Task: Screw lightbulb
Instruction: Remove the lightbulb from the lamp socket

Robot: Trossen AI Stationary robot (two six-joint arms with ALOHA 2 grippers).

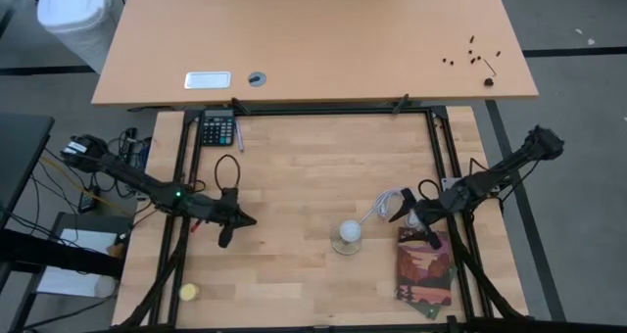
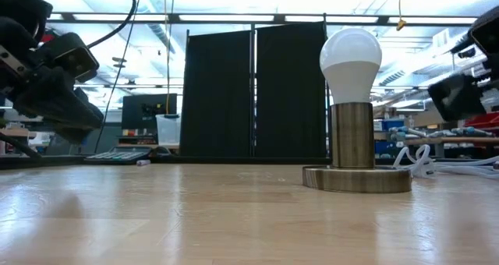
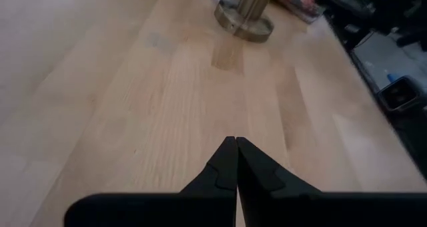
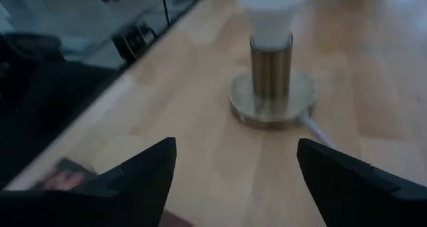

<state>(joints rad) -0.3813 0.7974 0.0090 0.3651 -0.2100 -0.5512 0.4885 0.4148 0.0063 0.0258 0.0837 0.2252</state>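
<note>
White frosted lightbulb (image 2: 350, 58) stands upright, base seated in brass socket (image 2: 352, 135) on round disc, untouched.

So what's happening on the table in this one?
The lightbulb stands upright in its socket on the table, with neither arm touching it. The right gripper hangs beside it with its jaws open, facing the bulb. The left gripper waits farther off, shut and empty.
</note>
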